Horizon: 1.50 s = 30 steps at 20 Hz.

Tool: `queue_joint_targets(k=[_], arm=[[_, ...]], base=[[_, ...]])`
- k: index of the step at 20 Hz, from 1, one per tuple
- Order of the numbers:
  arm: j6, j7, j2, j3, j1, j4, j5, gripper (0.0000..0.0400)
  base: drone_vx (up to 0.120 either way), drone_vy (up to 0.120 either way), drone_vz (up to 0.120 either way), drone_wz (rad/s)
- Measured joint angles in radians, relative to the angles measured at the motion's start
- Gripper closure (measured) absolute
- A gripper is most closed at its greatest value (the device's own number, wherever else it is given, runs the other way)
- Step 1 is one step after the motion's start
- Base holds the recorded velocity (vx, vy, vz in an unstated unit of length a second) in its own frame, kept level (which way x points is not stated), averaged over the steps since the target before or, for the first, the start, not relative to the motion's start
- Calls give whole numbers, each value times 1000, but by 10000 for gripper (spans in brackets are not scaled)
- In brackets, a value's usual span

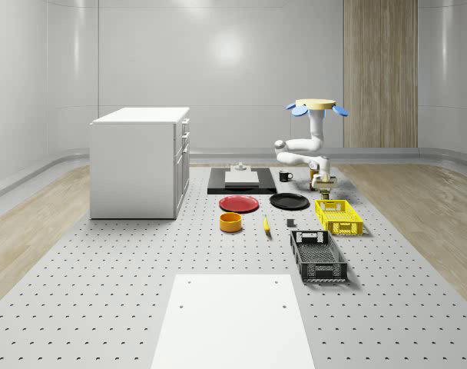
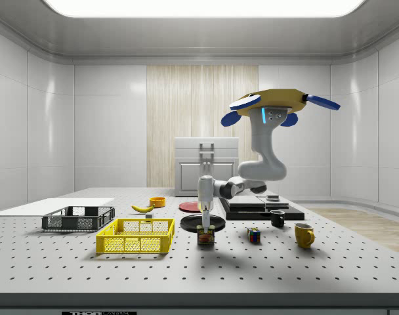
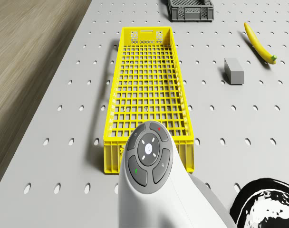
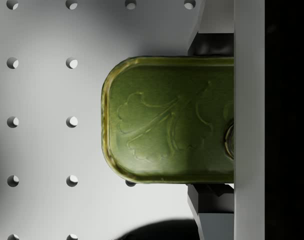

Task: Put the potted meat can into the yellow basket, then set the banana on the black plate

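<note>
Claw is reaching straight down onto the can, which is standing on the table just beside the yellow basket, off the end of it that faces the side view's right. In the wrist view the fingers are sitting against the two long sides of the can's green top, closed in to its width and gripping it. The can is still outside the basket.

Drone is hovering above the table, over the black slab and the mug, with the arm bending down and toward the side view's left to the can.

Banana is lying on the table in the whole-scene view, between the orange bowl and a small grey block, nearer than the black plate and apart from it. The red plate is lying to the left of the black one. A dark basket is sitting nearer than the yellow one, in line with it.
</note>
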Motion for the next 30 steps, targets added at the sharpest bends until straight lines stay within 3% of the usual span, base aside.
queue_joint_targets(k=[6,12,18,30], arm=[[-8,-7,0,18,2,-6,17,109],[-34,3,0,82,7,-25,77,109],[-40,9,-4,111,5,-32,106,109],[-31,15,-18,124,1,-33,122,109]], base=[[0,0,0,0],[0,0,113,0],[113,0,107,0],[120,27,0,0]])
